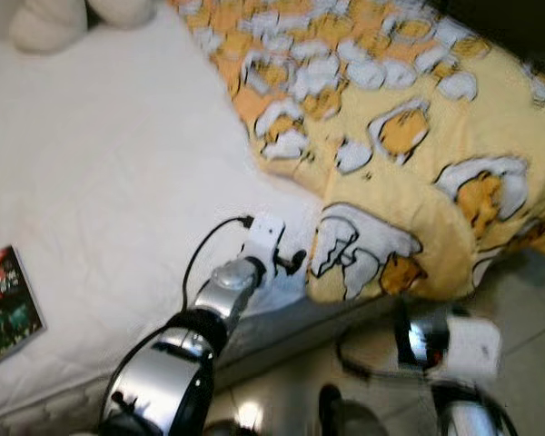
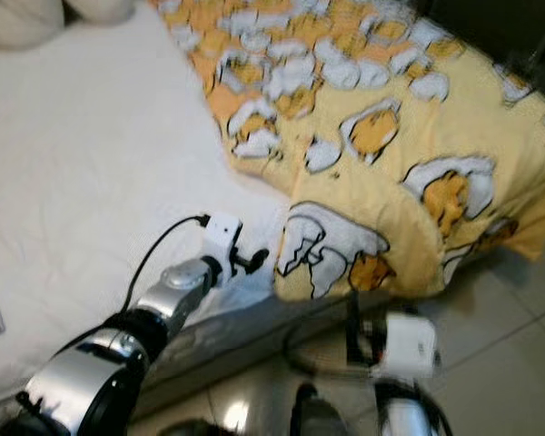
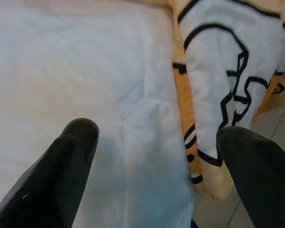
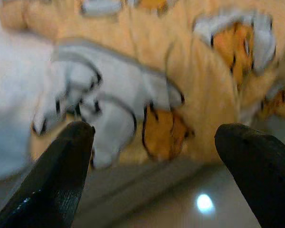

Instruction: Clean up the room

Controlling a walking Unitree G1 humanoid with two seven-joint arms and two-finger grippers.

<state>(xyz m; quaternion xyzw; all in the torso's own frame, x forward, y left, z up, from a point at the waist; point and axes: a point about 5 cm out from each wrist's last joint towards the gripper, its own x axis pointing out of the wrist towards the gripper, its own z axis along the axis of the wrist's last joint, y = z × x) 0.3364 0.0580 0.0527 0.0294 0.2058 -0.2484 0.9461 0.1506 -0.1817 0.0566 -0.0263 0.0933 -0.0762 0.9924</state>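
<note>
A yellow quilt (image 1: 391, 136) printed with white and orange cartoon figures lies rumpled over the right side of the bed, and its corner (image 1: 363, 259) hangs over the front edge. The white sheet (image 1: 118, 163) covers the left side. My left gripper (image 3: 156, 137) is open just above the sheet at the bed's front edge, with the quilt corner (image 3: 228, 85) beside one finger. My right gripper (image 4: 156, 137) is also open and empty. It sits higher, in front of the hanging quilt edge (image 4: 171, 118) and over the floor, and its view is blurred.
A dark book or magazine (image 1: 4, 304) lies on the sheet at the left edge. A cream plush or pillow (image 1: 45, 18) rests at the far left corner of the bed. Glossy floor tiles (image 1: 527, 300) lie to the right below the bed.
</note>
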